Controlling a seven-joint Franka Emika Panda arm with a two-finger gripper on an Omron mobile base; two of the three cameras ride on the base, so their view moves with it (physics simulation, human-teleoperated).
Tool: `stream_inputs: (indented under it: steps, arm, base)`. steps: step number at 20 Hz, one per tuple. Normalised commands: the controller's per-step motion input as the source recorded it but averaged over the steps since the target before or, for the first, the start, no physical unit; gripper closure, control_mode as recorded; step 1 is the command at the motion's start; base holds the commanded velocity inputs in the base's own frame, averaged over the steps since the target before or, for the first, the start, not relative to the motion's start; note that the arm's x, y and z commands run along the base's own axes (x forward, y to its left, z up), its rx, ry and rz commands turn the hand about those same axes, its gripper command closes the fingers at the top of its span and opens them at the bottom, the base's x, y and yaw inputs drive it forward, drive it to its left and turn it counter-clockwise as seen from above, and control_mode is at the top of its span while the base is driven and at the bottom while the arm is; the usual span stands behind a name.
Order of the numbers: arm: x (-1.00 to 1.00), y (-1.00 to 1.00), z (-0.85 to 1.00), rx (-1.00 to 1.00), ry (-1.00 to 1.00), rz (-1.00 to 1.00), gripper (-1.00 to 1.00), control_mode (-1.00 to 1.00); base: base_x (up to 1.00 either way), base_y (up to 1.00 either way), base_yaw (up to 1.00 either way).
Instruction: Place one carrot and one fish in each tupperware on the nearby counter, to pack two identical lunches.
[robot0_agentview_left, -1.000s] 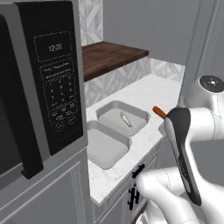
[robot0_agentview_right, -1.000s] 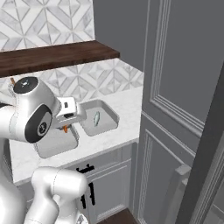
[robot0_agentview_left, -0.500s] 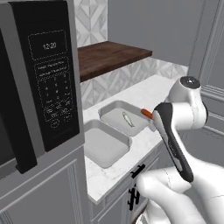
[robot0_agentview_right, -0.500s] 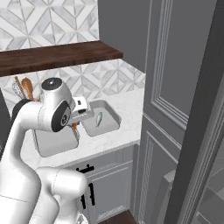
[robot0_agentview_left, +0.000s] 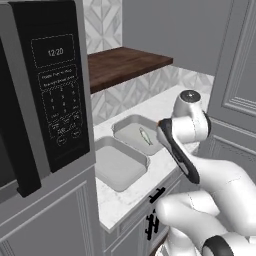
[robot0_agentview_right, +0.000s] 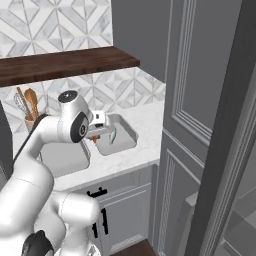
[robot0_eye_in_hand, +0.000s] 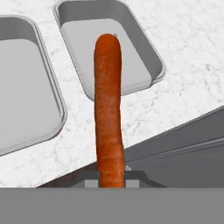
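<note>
Above the white marbled counter (robot0_eye_in_hand: 192, 52), the gripper (robot0_agentview_right: 95, 134) is closed on 1 long orange carrot (robot0_eye_in_hand: 108, 109). Best lower it slowly into the grey tub with the pale fish (robot0_agentview_left: 145, 136).

- A black microwave (robot0_agentview_left: 45, 95) with a keypad and a clock reading 12:20 stands at the left
- A dark brown wooden shelf (robot0_agentview_left: 125, 64) runs along the wall, above a backsplash (robot0_agentview_right: 120, 87) of grey-and-white geometric tiles
- Tall grey panelled cabinet doors (robot0_agentview_right: 200, 100) rise at the right
- A holder of wooden utensils (robot0_agentview_right: 27, 105) stands by the backsplash
</note>
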Motion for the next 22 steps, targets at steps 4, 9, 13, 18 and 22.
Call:
stream_inputs:
  steps: [4, 9, 13, 18, 22]
  arm:
    - [0.57, -0.01, -0.19, 0.0, 0.01, -0.02, 1.0, -1.0]
    - [0.52, -0.11, -0.39, 0.0, 0.0, 0.0, 1.0, -1.0]
    - [0.51, -0.11, -0.47, 0.0, 0.0, 0.01, 1.0, -1.0]
    - [0.55, 0.0, -0.35, 0.0, 0.01, 0.01, 1.0, -1.0]
    - [0.51, 0.0, -0.22, 0.0, 0.07, 0.0, 1.0, -1.0]
  base:
    - [0.0, 0.0, 0.0]
    - [0.0, 0.0, 0.0]
    - [0.0, 0.0, 0.0]
    - [0.0, 0.0, 0.0]
    - [0.0, 0.0, 0.0]
